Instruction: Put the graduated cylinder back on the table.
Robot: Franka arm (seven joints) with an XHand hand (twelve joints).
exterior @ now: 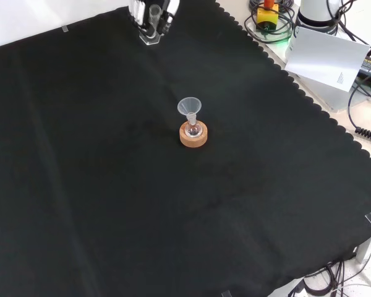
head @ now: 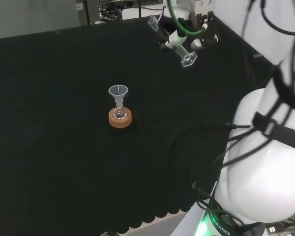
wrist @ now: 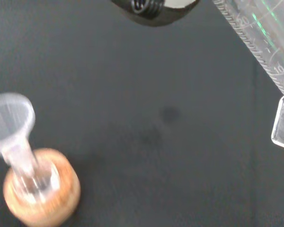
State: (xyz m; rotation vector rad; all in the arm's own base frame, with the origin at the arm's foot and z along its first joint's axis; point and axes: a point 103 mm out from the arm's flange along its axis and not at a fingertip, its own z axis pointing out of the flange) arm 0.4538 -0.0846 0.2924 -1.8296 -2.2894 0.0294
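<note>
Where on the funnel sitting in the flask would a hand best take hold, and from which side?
A judgement: grip the funnel by its cone just under the wide rim, coming from above with fingers on opposite sides. Its narrow stem stands upright in the small flask on the cork ring, so a straight upward lift should free it without tipping the flask. Bare cloth surrounds it, leaving every side open.

White rounded arm links (head: 265,162), black cables strapped along them, black-and-white hand (head: 179,37)
</note>
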